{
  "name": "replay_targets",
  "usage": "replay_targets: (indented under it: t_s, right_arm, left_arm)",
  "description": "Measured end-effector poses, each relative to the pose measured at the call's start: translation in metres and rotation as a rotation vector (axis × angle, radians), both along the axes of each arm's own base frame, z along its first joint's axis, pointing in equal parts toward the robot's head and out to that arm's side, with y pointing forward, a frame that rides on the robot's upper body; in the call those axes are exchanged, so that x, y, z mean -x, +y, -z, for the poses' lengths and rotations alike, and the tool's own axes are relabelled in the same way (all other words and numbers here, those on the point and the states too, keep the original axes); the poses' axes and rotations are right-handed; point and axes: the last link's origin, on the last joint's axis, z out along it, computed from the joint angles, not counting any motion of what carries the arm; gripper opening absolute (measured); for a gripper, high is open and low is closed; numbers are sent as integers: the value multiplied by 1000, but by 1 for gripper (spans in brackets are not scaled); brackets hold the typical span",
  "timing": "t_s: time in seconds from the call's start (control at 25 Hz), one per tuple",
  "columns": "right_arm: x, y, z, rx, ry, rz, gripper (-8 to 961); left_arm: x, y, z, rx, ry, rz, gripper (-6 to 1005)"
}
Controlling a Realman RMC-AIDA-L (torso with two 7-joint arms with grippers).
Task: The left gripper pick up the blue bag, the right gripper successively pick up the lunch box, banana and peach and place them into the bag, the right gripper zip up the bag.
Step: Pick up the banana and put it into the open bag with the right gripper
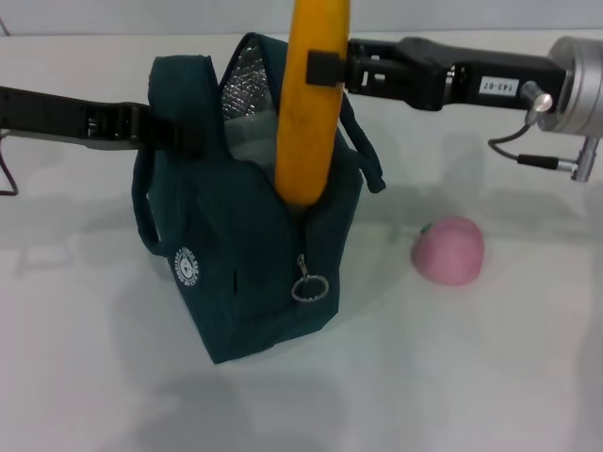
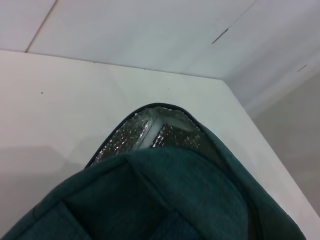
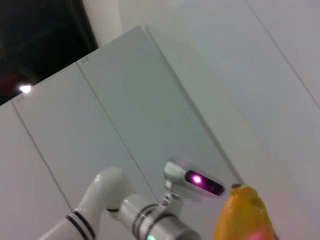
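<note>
Over the open mouth of the blue bag [image 1: 250,254], our right claw [image 1: 320,68] pinches the banana [image 1: 311,104] near its upper part, holding it upright so its lower tip slips between the zipper edges. Our left claw [image 1: 174,132] grips the bag by the side of its mouth, we judge to keep the mouth spread and steady. The peach [image 1: 448,250] waits on the desk [image 1: 490,377], well apart.
</note>
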Motion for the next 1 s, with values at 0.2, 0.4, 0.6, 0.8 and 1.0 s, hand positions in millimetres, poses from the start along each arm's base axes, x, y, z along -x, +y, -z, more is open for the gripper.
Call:
replay_targets:
  t_s: [0.2, 0.4, 0.6, 0.8, 1.0]
  right_arm:
    - [-9, 2, 13, -3, -57, 53, 512]
    - [-14, 1, 26, 12, -69, 93, 516]
    - [-13, 0, 34, 17, -95, 88, 520]
    - [-13, 0, 36, 14, -105, 83, 523]
    - [-13, 0, 34, -3, -82, 88, 526]
  left_arm:
    - [-1, 0, 0, -1, -4, 2, 33]
    - [0, 1, 3, 9, -14, -3, 33]
    - [0, 1, 3, 8, -16, -5, 33]
    - [-1, 1, 4, 9, -16, -3, 33]
    - [-1, 2, 3, 7, -15, -2, 33]
